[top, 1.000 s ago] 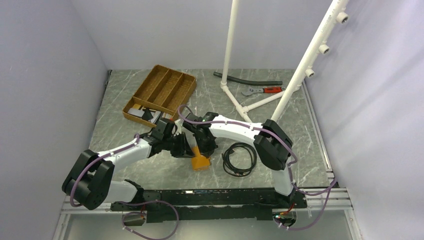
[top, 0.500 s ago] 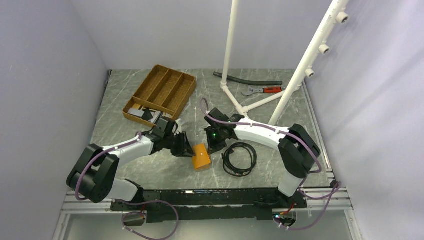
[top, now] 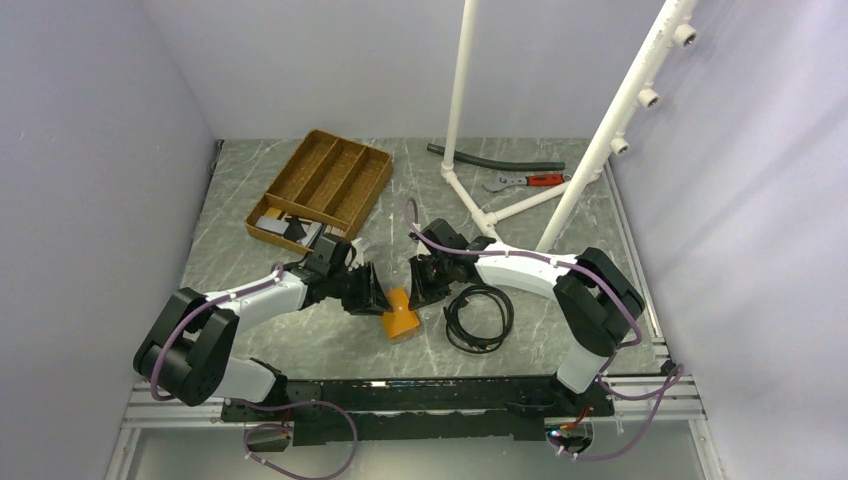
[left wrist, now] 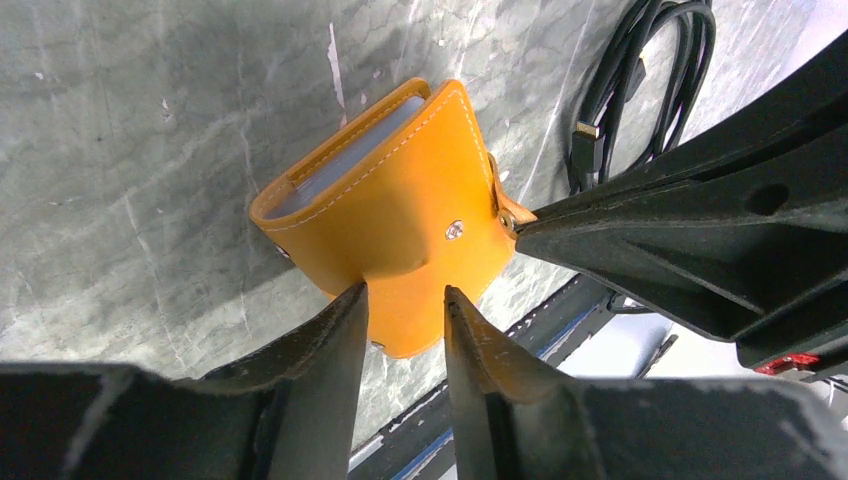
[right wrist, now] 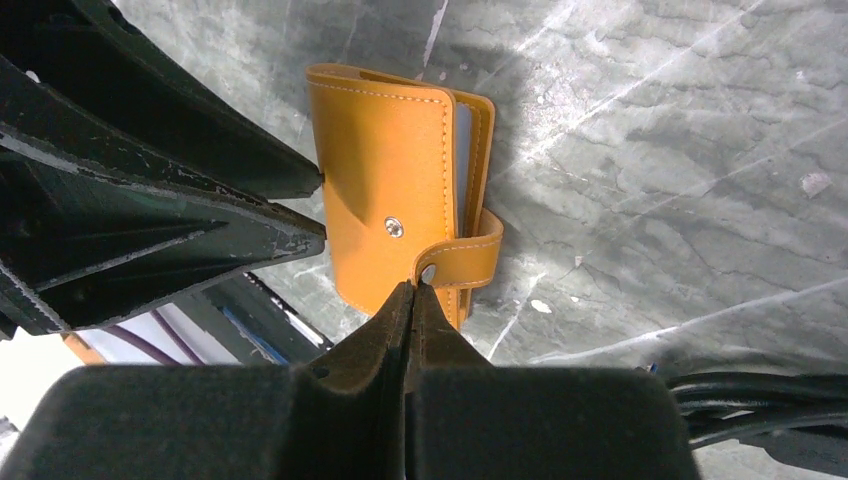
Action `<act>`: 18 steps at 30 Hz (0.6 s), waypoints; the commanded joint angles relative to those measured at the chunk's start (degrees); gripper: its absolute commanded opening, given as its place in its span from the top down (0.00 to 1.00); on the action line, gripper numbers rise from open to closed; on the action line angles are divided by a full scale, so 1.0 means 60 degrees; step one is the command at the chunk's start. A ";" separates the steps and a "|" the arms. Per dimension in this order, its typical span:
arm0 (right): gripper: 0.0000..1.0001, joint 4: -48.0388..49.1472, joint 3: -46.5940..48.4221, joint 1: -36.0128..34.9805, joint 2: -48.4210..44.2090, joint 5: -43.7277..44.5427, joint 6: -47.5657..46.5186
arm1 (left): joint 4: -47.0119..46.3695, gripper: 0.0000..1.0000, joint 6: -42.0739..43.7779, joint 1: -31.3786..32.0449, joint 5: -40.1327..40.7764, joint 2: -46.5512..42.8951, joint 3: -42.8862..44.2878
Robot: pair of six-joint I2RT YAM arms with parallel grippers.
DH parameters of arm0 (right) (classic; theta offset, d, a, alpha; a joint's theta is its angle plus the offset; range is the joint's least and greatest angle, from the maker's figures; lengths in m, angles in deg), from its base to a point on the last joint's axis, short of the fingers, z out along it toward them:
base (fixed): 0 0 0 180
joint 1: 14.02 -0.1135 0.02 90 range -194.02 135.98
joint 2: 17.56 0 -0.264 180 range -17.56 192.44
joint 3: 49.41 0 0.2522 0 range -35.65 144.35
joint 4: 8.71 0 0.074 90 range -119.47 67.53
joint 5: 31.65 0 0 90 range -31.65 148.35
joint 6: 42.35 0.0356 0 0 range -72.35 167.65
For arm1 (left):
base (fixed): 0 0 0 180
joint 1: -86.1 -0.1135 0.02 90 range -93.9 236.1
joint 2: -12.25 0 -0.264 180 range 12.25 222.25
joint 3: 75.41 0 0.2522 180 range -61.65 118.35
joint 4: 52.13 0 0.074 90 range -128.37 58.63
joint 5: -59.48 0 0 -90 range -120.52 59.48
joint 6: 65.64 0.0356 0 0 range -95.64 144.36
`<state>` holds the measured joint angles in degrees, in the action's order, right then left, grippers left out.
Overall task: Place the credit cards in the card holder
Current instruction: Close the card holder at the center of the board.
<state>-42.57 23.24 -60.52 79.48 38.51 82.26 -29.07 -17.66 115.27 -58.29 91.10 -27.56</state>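
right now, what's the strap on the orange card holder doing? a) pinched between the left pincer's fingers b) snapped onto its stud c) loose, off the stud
c: in the right wrist view the strap of the card holder curls round short of the bare metal stud, with the shut right pincer at its tip.

R gripper (right wrist: 412, 290) back beside card holder (right wrist: 390, 190); L gripper (left wrist: 405, 298) widened.

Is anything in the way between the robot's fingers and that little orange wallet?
Nothing visible does. The left fingers stand open right at the wallet's edge, and the shut right fingers point straight at its strap.
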 commanded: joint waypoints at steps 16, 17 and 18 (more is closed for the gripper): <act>1.00 0.1772 -0.0580 0.0268 -0.0514 -0.1603 -0.0551 | 0.0047 0.44 -0.1044 -0.0445 0.0671 -0.1459 -0.1273; 1.00 0.1801 -0.0637 0.0276 -0.0537 -0.1636 -0.0577 | 0.0085 0.45 -0.0902 -0.0438 0.0730 -0.1257 -0.1190; 1.00 0.1832 -0.0711 0.0279 -0.0566 -0.1652 -0.0602 | 0.0062 0.47 -0.0762 -0.0438 0.0792 -0.1111 -0.1139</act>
<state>-35.49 20.20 -58.94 79.02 31.32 80.29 -26.55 -23.37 112.78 -54.51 81.28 -35.34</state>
